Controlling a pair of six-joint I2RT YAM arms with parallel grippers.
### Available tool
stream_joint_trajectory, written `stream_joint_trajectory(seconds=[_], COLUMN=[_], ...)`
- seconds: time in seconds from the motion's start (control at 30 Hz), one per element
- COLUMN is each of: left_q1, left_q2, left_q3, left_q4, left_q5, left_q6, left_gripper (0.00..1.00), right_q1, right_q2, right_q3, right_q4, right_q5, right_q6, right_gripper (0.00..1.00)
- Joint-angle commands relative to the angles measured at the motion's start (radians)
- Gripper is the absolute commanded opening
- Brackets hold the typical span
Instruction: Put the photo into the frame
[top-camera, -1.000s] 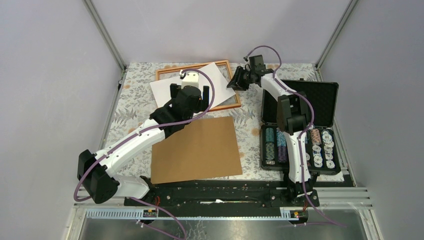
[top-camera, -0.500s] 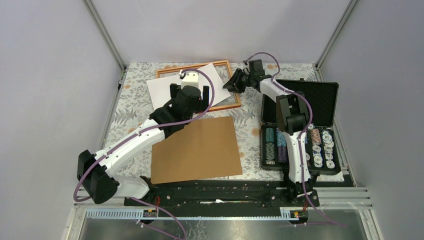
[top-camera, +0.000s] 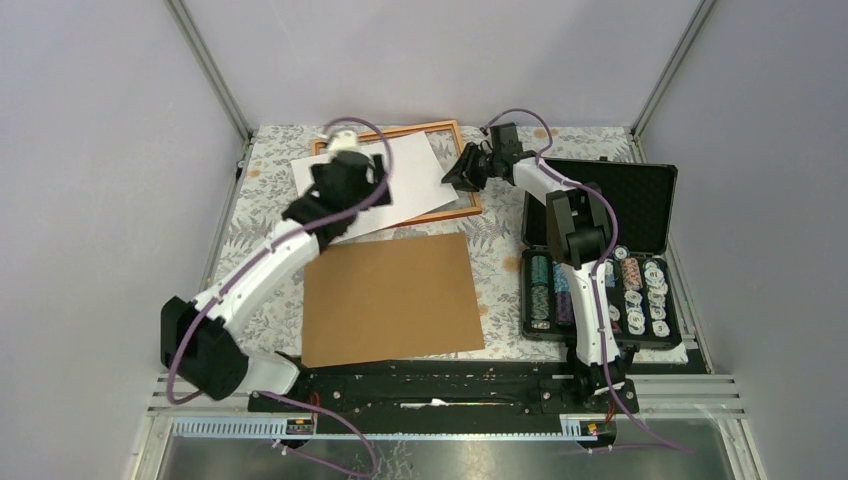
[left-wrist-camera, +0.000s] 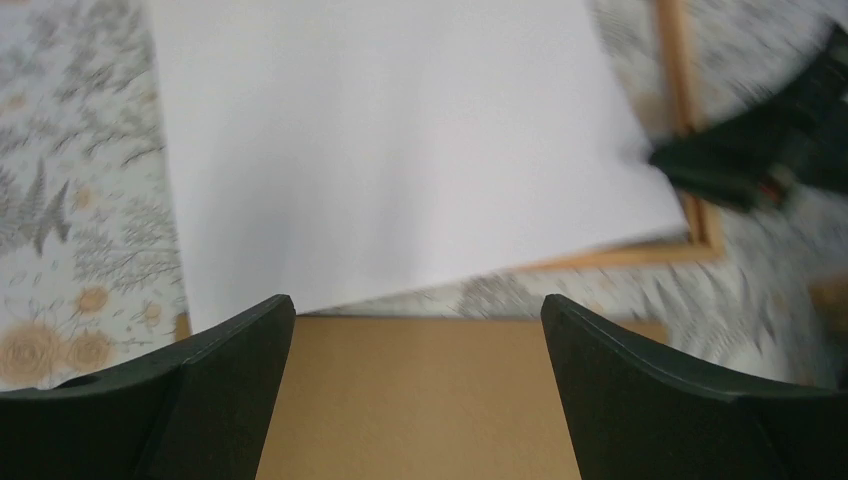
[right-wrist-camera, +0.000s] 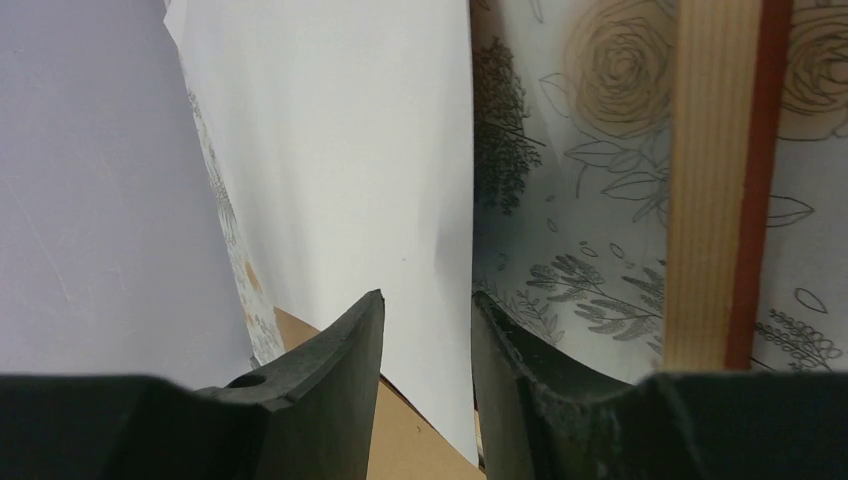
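Alignment of the photo (top-camera: 418, 178) with the frame (top-camera: 440, 125), judging by the layout. Photo white back up in the upper middle of the overhead view, lying skewed across the frame, left side spilling past the left rail onto the floral table (top-camera: 258, 215), lower edge overlapping the bottom rail, close to the brown backing board (top-camera: 395, 295). At the right end effector (right-wrist-camera: 427, 300), only a narrow slit, set around the photo's right edge short of the right rail; real pinch impossible to confirm from the wrist view. At the left end effector (left-wrist-camera: 418, 312), a wide spread with nothing held, hovering over the photo's lower edge, bottom centre of its own view. To do this well: rotate the photo to bring its edges parallel to the rails, then slide rather than lift, keeping it flat to avoid a crease. Use the left end effector as a light press on the lower-left part while steering from the right edge. Check all four corners inside the rails before letting go. Likely snag: a corner riding up on the wood.
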Motion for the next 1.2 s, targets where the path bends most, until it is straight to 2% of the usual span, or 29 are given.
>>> stream_joint_trajectory(seconds=[0.0,0.13,0.2,0.3,0.43,0.57,0.77,0.87,1.17], left_q1=[0.352,0.636,0.721,0.791,0.797,0.809,0.82,0.819,0.817], left_q2=[0.073,0.134,0.186,0.265,0.33,0.421,0.471,0.495,0.51], left_q3=[0.034,-0.053,-0.093,-0.118,-0.146,-0.093,-0.134,-0.135,-0.165], left_q4=[-0.101,-0.047,0.011,0.097,0.239,0.163,0.24,0.253,0.282], left_q5=[0.238,0.436,0.498,0.591,0.693,0.678,0.759,0.799,0.853], left_q6=[-0.234,-0.444,-0.51,-0.55,-0.518,-0.478,-0.492,-0.508,-0.548], left_gripper=[0.99,0.99,0.99,0.99,0.98,0.99,0.98,0.97,0.95], right_q1=[0.017,0.025,0.029,0.029,0.029,0.029,0.033,0.041,0.081], right_q2=[0.002,-0.009,-0.011,-0.01,-0.015,-0.016,-0.019,-0.039,-0.123], right_q3=[0.066,0.057,0.053,0.045,0.029,0.023,0.006,-0.041,-0.149], right_q4=[-0.015,-0.009,-0.004,0.009,0.026,0.035,0.058,0.121,0.232], right_q5=[-0.004,-0.001,-0.001,-0.011,-0.023,-0.033,-0.045,-0.076,-0.037], right_q6=[-0.04,-0.066,-0.068,-0.061,-0.055,-0.05,-0.03,0.019,0.069], right_gripper=[0.45,0.5,0.5,0.51,0.51,0.51,0.51,0.5,0.49])
